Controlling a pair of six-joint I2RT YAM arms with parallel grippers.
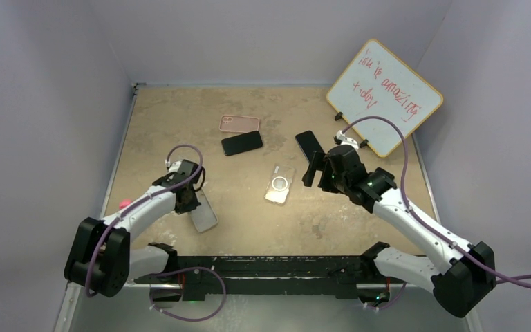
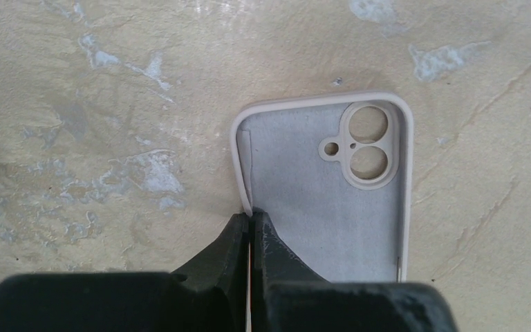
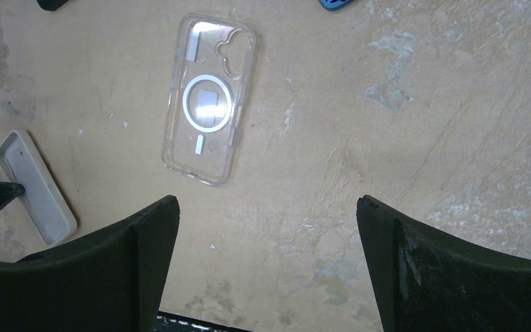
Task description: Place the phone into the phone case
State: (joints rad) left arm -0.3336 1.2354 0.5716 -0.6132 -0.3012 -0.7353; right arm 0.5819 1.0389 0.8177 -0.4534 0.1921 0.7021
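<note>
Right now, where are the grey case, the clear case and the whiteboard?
grey case (image 2: 318,207), left wrist view, inner lining.
clear case (image 3: 207,104), right wrist view, ring centre.
whiteboard (image 1: 385,97), top view, white face.

Whiteboard (image 1: 385,97) with red scribble propped far right, mottled tan table (image 1: 180,117), lilac walls (image 1: 41,104)

Top camera: high above the near edge, looking down on the whole table (image 1: 180,117). Left wrist camera: faces straight down, very close on the grey case (image 2: 318,207). Right wrist camera: farther off; shares that case and the clear case (image 3: 207,104) with the top view.
</note>
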